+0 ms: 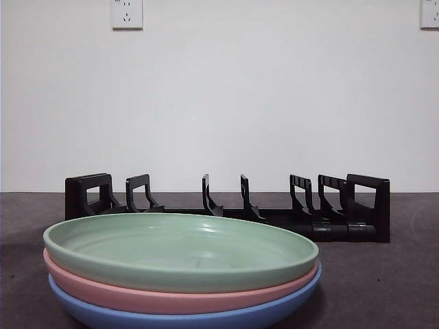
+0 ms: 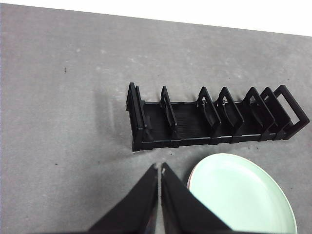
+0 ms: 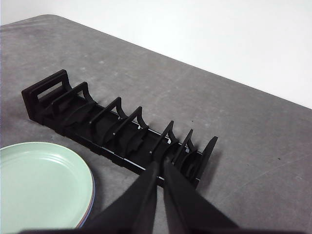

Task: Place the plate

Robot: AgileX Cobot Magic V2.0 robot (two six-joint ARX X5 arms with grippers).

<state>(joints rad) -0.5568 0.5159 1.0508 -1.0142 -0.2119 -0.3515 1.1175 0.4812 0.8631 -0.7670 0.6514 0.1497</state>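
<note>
A stack of three plates sits near the table's front: a green plate (image 1: 185,250) on top, a pink one (image 1: 171,295) under it and a blue one (image 1: 206,319) at the bottom. The green plate (image 2: 241,195) (image 3: 41,183) also shows in both wrist views. Behind the stack stands a black slotted plate rack (image 1: 233,205) (image 2: 209,119) (image 3: 122,129), with nothing in it. My left gripper (image 2: 159,169) hovers shut above the table beside the stack, holding nothing. My right gripper (image 3: 160,165) is shut and hangs above the table to the right of the stack. Neither arm shows in the front view.
The table (image 1: 384,274) is dark grey and the wall behind it is white, with two sockets (image 1: 127,14) high up.
</note>
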